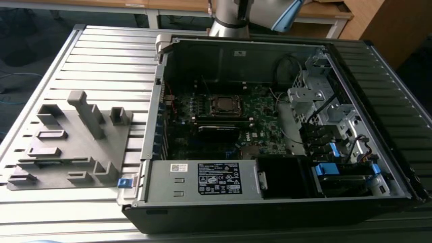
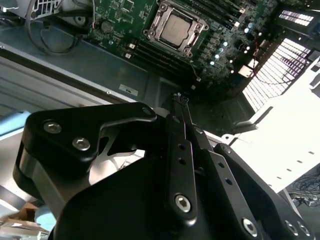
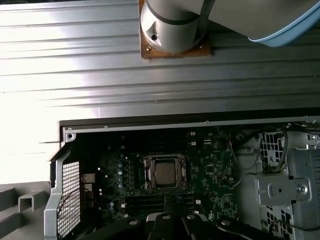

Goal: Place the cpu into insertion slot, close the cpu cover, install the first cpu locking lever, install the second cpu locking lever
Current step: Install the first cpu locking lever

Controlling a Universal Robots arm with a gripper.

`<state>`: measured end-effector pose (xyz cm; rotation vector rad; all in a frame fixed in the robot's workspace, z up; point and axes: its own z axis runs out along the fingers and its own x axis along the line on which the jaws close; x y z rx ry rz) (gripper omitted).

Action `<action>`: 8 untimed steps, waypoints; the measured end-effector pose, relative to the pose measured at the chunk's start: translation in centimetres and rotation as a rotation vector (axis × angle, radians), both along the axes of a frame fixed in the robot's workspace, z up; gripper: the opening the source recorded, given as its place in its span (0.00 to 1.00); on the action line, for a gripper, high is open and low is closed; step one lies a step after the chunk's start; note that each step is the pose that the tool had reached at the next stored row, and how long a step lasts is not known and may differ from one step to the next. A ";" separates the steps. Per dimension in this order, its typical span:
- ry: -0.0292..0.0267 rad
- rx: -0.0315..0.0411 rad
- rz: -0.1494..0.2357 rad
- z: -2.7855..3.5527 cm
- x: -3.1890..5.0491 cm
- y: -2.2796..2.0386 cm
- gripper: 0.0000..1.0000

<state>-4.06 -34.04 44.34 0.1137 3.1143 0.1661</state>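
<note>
- Black matte links of the gripper point(image 2: 181, 100), dotted with bright screw heads, lie nearest in the second wrist view. We read its fingers as pressed together with nothing between them. It hangs well above the board and touches no part.
- Beyond its tip the cpu point(image 2: 175, 27) sits in its socket, a flat square with a dull silver-grey top. The cpu cover point(image 2: 154, 26), a thin shiny metal frame, appears to lie down around it. We cannot tell how the locking levers stand.
- Both sit on the green motherboard point(image 2: 125, 20), which lies flat with the socket facing the gripper, open to an approach from above, we judge.
- In the first wrist view the gripper's dark tip points toward the cpu point(image 3: 166, 172). The smooth, rounded grey arm base point(image 3: 172, 25) stands on a ribbed metal table point(image 3: 75, 75) near the computer case point(image 3: 150, 122), close enough, we judge, for the arm to reach inside.
- In the exterior view the power supply box point(image 1: 202, 178) with its white label is nearest. The computer case lies on its side with the panel off, and the cpu point(image 1: 223, 105) rests mid-board.
- At the exterior view's left a grey moulded fixture point(image 1: 68, 142) with slots and upright posts sits well apart from the socket.
</note>
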 end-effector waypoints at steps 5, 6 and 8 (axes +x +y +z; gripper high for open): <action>0.0000 0.0000 0.000 -0.91 0.00 -0.11 0.11; 0.0000 0.0000 0.000 -1.10 0.00 -0.12 0.11; 0.0000 0.0001 0.000 -1.46 0.00 -0.15 0.11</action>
